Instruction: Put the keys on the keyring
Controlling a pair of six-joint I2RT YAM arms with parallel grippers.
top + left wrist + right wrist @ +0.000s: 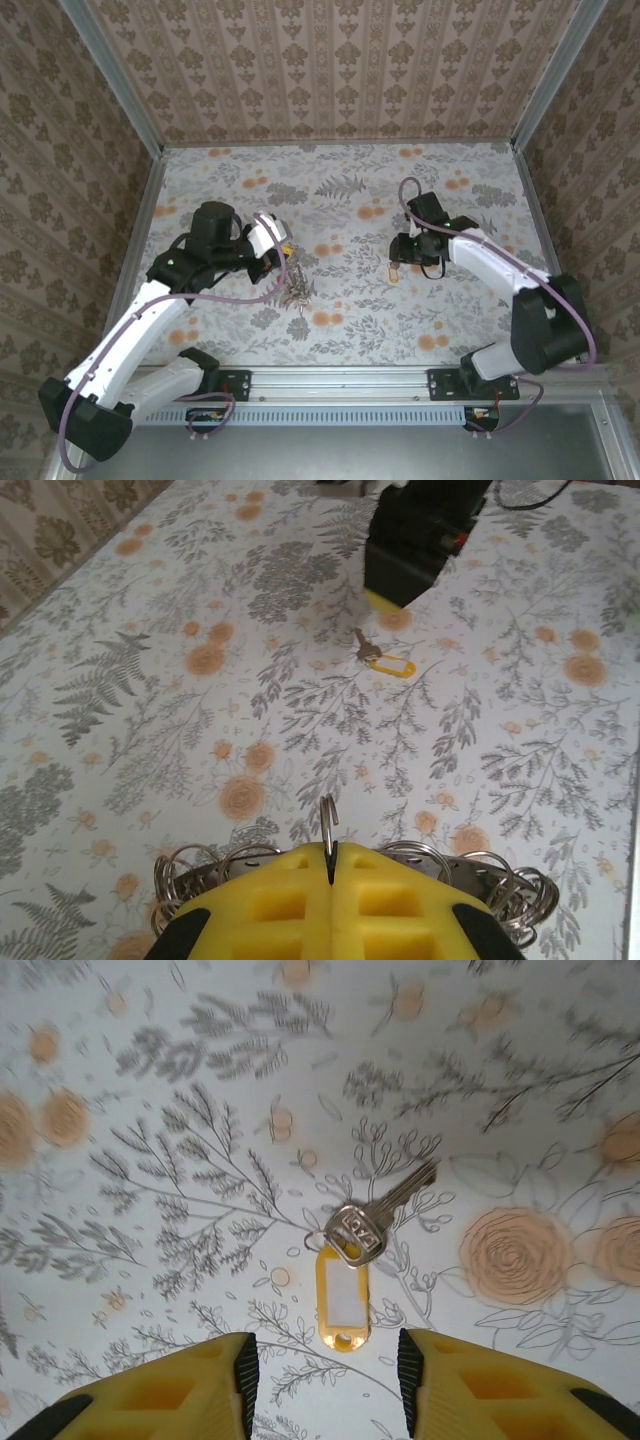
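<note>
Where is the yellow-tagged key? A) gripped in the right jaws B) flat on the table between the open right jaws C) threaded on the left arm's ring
B: the key lies flat on the table, with the right jaws open on either side and not touching it.

We noted table (350, 330) white, printed with grey ferns, orange blooms. Walls (340, 70) were tan-brown damask. Key (372, 1222) silver, tag (343, 1300) yellow, white insert. Keyring (328, 825) silver. Left gripper (330, 868), right gripper (327, 1365) yellow, black-trimmed. Arms (490, 262) white, black.
</note>
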